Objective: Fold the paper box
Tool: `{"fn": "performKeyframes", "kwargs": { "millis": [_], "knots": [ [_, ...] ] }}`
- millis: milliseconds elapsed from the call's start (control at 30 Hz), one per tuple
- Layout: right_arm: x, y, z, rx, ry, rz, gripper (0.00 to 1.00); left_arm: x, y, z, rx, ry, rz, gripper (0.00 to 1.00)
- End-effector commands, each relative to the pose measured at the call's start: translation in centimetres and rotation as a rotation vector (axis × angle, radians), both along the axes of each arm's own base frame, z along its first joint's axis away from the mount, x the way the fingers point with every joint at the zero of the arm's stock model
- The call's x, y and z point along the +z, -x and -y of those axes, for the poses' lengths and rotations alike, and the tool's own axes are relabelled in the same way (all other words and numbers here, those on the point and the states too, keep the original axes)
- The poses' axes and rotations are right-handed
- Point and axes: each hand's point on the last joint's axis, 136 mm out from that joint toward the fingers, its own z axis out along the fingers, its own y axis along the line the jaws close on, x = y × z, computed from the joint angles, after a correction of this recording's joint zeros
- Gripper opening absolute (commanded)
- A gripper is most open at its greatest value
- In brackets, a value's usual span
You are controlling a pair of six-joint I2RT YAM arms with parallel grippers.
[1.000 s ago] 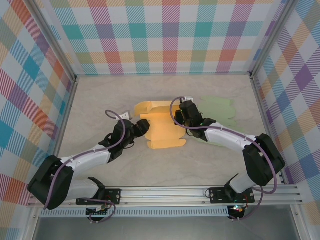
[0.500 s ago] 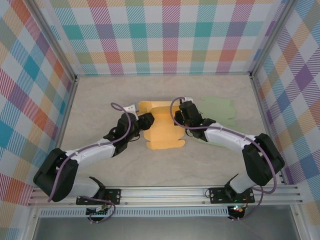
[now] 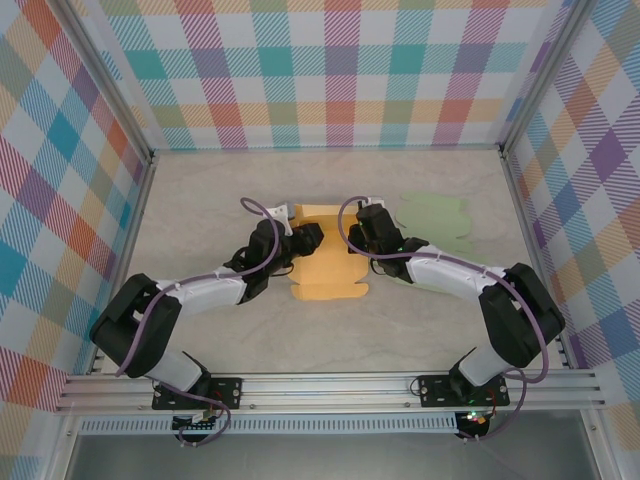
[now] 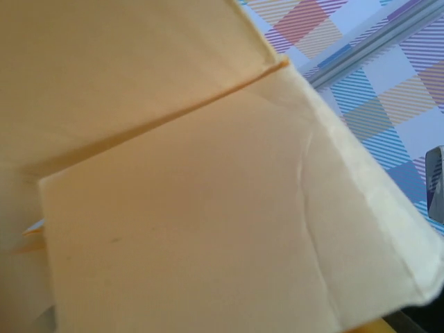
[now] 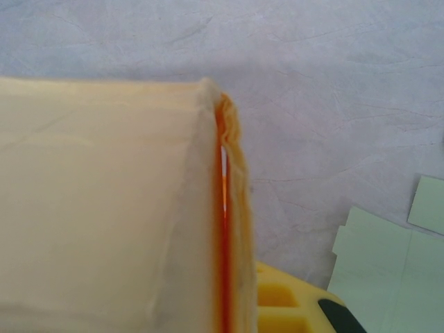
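Pinches box (image 3: 328,265) at frame centre in tight-closed right gripper (image 3: 357,240), steadying the fold; cannot judge opening of left gripper (image 3: 308,238).

— Where does my overhead camera sit?
— High and behind my arm bases (image 3: 440,388), which lie along the bottom of its frame. It looks down and forward over the whole pale marbled table (image 3: 200,200), from far off.
— And my wrist cameras?
— The left one is pressed close to the partly folded orange paper box (image 4: 173,208) and faces past it to the plaid wall (image 4: 305,21) at upper right. The right one looks steeply down, very near. All three share that box. The right and overhead views share the pale green paper sheet (image 5: 388,270).
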Motion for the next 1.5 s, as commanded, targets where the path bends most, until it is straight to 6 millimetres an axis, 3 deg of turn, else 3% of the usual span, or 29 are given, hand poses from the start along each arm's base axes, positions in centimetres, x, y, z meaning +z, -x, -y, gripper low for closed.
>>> {"fn": "performKeyframes", "kwargs": {
  "millis": [0,167,567,700,800,933,1100,1267,1467],
  "knots": [
    [0.6,0.0,-1.6,0.032,-0.05,0.009,0.0,1.8,-0.2,1.5,-0.039,0.053,0.036,0.32],
    [0.6,-0.1,-0.9,0.003,-0.033,0.012,0.0,2.1,0.8,0.5,-0.029,0.051,0.045,0.34],
    [0.4,-0.4,-1.0,-0.004,-0.028,0.014,0.0,4.1,7.0,-4.3,-0.041,-0.042,0.011,0.35],
    [0.4,-0.3,-1.0,0.003,-0.023,0.018,0.0,6.4,8.8,-6.3,-0.021,-0.037,0.063,0.35],
    [0.5,-0.2,-0.9,0.006,-0.026,0.023,0.0,8.7,9.2,-9.2,0.074,-0.107,0.136,0.35],
    [0.8,0.1,-1.0,0.016,-0.036,0.024,0.0,9.4,8.1,-14.8,0.319,-0.285,0.141,0.33],
    [1.1,0.4,-1.2,0.038,-0.043,0.025,0.0,8.2,5.5,-18.8,0.469,-0.361,0.077,0.33],
    [1.0,0.5,-1.9,0.076,-0.044,0.012,0.0,5.3,1.4,-19.3,0.454,-0.314,0.015,0.33],
    [0.8,0.6,-2.1,0.087,-0.043,0.008,0.0,2.9,-2.6,-17.4,0.369,-0.325,0.012,0.36]
  ]
}}
